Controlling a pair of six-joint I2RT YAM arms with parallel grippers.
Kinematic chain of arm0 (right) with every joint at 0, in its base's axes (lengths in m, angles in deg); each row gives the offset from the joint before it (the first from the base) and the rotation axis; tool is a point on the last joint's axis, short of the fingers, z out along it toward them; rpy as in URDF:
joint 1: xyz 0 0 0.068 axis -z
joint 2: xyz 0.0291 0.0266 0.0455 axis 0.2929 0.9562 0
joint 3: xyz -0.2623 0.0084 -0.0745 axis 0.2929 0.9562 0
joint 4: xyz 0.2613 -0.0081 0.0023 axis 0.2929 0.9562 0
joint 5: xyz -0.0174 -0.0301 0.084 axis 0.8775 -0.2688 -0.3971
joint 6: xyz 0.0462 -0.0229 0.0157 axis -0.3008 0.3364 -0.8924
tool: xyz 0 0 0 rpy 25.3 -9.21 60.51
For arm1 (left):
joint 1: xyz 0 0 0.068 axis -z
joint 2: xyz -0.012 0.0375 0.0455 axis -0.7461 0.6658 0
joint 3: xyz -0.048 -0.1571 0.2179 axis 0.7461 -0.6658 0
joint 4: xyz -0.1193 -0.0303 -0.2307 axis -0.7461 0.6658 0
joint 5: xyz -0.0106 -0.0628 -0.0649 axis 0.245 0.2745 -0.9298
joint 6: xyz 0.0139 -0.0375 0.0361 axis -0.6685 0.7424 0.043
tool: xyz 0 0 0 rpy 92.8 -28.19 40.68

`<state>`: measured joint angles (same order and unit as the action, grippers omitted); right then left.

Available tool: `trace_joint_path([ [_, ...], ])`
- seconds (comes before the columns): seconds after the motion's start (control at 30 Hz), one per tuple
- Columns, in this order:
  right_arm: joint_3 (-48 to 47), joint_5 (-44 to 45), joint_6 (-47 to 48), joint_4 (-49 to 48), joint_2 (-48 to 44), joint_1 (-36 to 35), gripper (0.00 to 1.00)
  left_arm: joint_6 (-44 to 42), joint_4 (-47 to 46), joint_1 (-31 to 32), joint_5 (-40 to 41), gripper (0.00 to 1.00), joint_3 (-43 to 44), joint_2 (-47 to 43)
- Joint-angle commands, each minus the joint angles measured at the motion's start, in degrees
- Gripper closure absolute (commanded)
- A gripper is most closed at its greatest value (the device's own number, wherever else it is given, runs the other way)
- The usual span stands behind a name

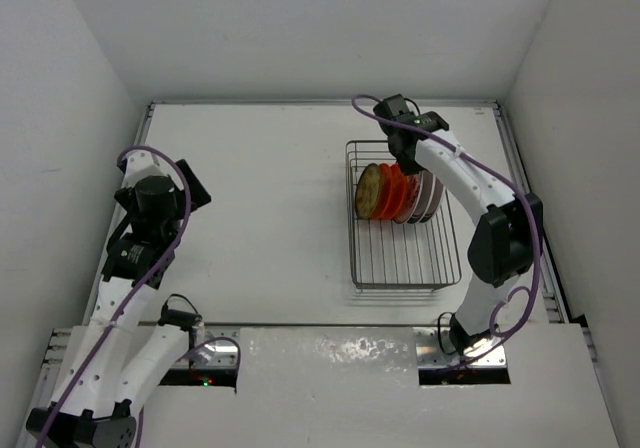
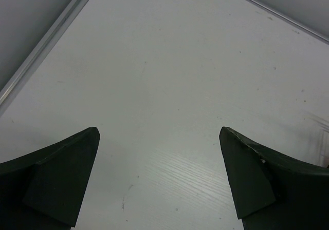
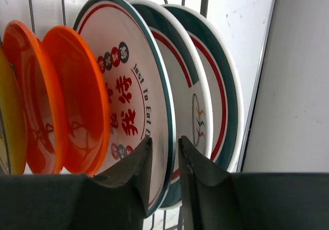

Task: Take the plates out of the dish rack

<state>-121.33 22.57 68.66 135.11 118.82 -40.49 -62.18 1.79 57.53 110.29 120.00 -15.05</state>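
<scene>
Plates point(image 1: 393, 190) stand on edge in the dish rack point(image 1: 405, 263), right of centre in the top view. My right gripper point(image 3: 165, 139) pinches the upper rim of the white plate with red characters point(image 3: 128, 86) (jaws nearly together). My left gripper point(image 2: 159, 130) gapes wide over bare table point(image 2: 169, 60), holding nothing.

One wire dish rack point(image 1: 405, 268) on the right of one white table point(image 1: 270, 218). Six plates upright in it: at the left, one yellow-centred plate point(image 3: 7, 137); next, two plain orange plates point(image 3: 31, 96); to the right, three white plates point(image 3: 198, 86) with green-and-red rims, one of them the red-lettered plate point(image 3: 128, 86). Two robot arms point(image 1: 140, 268), one per side, and two grippers: left gripper point(image 2: 158, 130), right gripper point(image 3: 164, 140).
</scene>
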Motion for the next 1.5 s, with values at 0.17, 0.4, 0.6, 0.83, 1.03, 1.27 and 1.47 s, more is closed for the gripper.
trace_joint_path([
  [0.17, -2.95, 2.68, -2.41, -1.66, -0.83, -0.18, 0.99, -0.49, -1.64, -0.4, -0.55, 0.0, 0.53, -0.21],
  [0.4, -15.76, 6.02, -2.59, 6.68, -3.47, -0.35, 1.0, -0.4, -1.55, -0.4, -2.91, 0.0, 2.28, 1.54],
  [0.6, -32.65, 8.49, 0.48, 15.48, -4.25, -0.35, 1.0, 0.12, -5.06, -0.4, -20.61, 0.0, 6.5, 4.35],
  [0.83, -21.79, -18.71, -0.3, 4.53, -16.88, -0.44, 1.0, 8.02, -28.25, 1.17, -64.42, 0.0, 8.17, 17.0],
  [1.03, -6.49, -52.83, -8.81, -16.9, -21.31, -0.27, 1.0, 9.69, -34.58, 10.14, -65.76, 0.01, 10.29, 28.51],
  [1.27, 5.81, -65.14, -19.18, -32.84, -23.33, -0.27, 1.0, 11.54, -37.23, 10.5, -64.26, 0.19, 6.42, 31.07],
  [1.47, 11.1, -66.84, -21.57, -38.04, -22.72, -0.27, 0.97, 12.69, -38.22, 10.32, -64.64, 1.0, 6.06, 32.66],
])
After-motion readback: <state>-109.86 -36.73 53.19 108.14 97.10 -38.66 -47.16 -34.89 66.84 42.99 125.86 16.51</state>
